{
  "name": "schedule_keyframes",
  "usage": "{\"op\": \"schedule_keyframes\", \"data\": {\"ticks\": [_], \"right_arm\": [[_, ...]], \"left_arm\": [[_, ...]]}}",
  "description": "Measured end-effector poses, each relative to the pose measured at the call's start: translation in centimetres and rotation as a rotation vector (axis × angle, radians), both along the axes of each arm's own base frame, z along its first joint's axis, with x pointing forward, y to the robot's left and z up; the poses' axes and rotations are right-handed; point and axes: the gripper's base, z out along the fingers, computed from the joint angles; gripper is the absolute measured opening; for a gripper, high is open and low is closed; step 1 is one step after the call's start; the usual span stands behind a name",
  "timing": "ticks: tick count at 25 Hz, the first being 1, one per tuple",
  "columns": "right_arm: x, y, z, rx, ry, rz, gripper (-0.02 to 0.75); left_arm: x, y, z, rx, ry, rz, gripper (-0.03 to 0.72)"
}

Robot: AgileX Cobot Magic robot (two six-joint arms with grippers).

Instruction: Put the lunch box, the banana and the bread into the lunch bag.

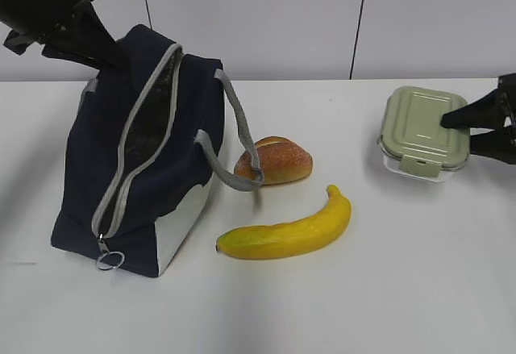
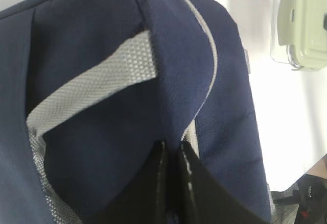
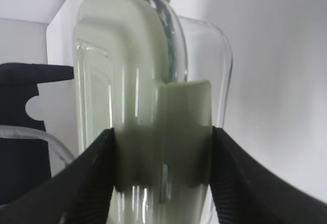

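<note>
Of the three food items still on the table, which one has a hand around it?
The green-lidded lunch box at far right: the right hand straddles its clip side. The banana and the bread lie untouched mid-table.

Navy lunch bag (image 1: 137, 128), white panel; yellow banana (image 1: 286, 233); golden-brown bread (image 1: 276, 162); sage-green lunch box (image 1: 423, 132).

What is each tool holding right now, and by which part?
Left tool: pinches the navy-blue fabric lunch bag's top edge. Right tool: grips the sage-green-lidded lunch box across its clip end.

Matt navy woven cloth lunch bag (image 1: 161, 160) with coarse grey webbing handles (image 1: 234, 140), glossy-crusted bread (image 1: 274, 161), smooth waxy banana (image 1: 289, 230), matt green plastic-lidded lunch box (image 1: 423, 131) with clear glossy base.
</note>
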Motion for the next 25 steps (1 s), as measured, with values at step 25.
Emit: {"op": "schedule_keyframes", "data": {"ticks": [25], "right_arm": [[-0.1, 23.8, 15.2, -0.050, -0.063, 0.505, 0.414]], "left_arm": [[0.1, -0.2, 0.2, -0.040, 0.017, 0.030, -0.012]]}}
